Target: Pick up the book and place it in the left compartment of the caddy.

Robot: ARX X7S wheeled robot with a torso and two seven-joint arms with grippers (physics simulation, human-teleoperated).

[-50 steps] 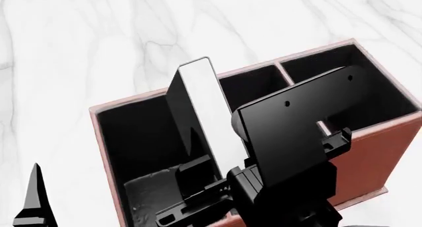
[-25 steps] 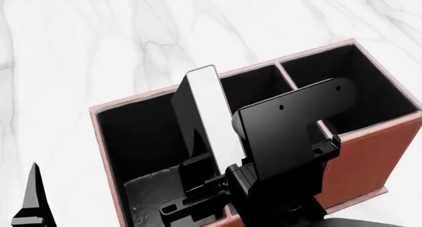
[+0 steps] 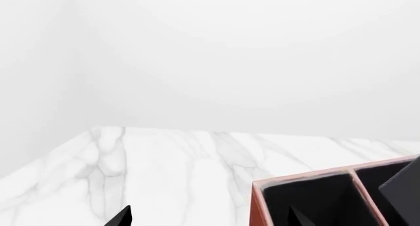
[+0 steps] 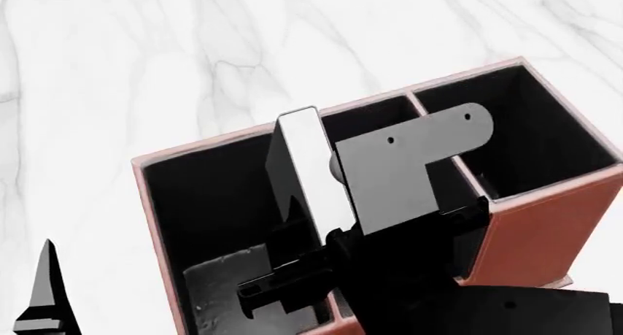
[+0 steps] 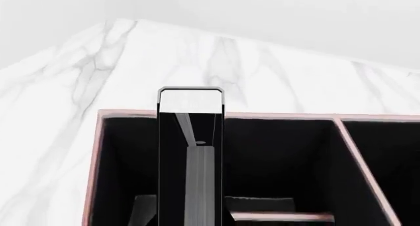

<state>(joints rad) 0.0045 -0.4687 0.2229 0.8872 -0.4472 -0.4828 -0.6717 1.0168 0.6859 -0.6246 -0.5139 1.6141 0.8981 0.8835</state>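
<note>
Gripping the book [image 4: 309,167] edge-on, our right gripper [image 4: 326,229] holds it upright, above the left compartment [image 4: 209,203] of the caddy [image 4: 530,240] (page edges facing up). Our left gripper [image 4: 44,298] hangs apart over the marble table [image 4: 146,58]; we cannot tell its state.

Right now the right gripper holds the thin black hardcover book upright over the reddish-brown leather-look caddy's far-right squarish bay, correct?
Not quite. The right gripper does hold the thin black hardcover book upright, but over the long left compartment of the reddish-brown leather-look caddy, not the far-right bay. The head view shows it.
</note>
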